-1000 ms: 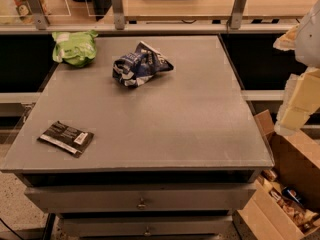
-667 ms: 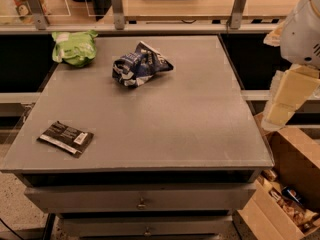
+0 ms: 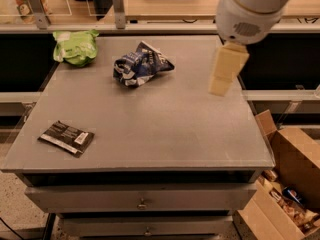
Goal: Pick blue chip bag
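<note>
The blue chip bag [image 3: 141,64] is a crumpled dark blue foil bag with white patches. It lies on the grey table top [image 3: 150,119], toward the back and a little left of centre. My gripper [image 3: 226,70] is a cream-coloured block hanging from the white arm [image 3: 250,9]. It hovers above the right part of the table, well to the right of the bag and apart from it. Nothing is seen in it.
A light green bag [image 3: 76,46] lies at the back left corner. A flat black packet with a white label [image 3: 66,137] lies near the front left edge. Open cardboard boxes [image 3: 287,184] stand on the floor at the right. Drawers [image 3: 142,199] sit under the table.
The arm has swung in from the right edge to over the table's right side, leftward toward the blue bag. The bags and packet have not moved.
</note>
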Tool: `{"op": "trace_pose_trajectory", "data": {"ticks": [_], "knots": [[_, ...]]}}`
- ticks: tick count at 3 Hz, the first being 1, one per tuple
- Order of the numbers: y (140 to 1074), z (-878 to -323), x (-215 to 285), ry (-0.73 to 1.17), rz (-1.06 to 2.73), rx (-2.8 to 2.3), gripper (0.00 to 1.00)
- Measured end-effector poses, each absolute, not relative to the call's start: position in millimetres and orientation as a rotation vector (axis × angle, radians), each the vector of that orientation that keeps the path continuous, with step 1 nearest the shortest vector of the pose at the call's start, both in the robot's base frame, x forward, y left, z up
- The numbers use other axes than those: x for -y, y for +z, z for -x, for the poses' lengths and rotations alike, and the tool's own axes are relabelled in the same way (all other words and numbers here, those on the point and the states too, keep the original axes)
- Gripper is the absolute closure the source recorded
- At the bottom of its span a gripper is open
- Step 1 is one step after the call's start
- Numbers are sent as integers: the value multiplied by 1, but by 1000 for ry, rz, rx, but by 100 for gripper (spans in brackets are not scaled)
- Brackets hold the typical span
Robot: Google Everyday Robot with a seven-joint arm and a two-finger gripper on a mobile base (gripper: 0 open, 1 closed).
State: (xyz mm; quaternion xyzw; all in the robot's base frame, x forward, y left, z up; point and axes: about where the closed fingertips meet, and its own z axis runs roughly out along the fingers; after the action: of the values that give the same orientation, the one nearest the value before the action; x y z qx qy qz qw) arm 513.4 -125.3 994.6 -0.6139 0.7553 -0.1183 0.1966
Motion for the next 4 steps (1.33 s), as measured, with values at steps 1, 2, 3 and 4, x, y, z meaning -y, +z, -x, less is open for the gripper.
{"op": "trace_pose_trajectory", "data": {"ticks": [1, 2, 3, 4], "knots": [[1004, -554, 79, -373, 1744, -2009, 0], [1006, -594, 29, -320, 1788, -1880, 0], [1007, -594, 28, -320, 1788, -1879, 0], [1007, -594, 27, -321, 1800, -1871, 0]]}}
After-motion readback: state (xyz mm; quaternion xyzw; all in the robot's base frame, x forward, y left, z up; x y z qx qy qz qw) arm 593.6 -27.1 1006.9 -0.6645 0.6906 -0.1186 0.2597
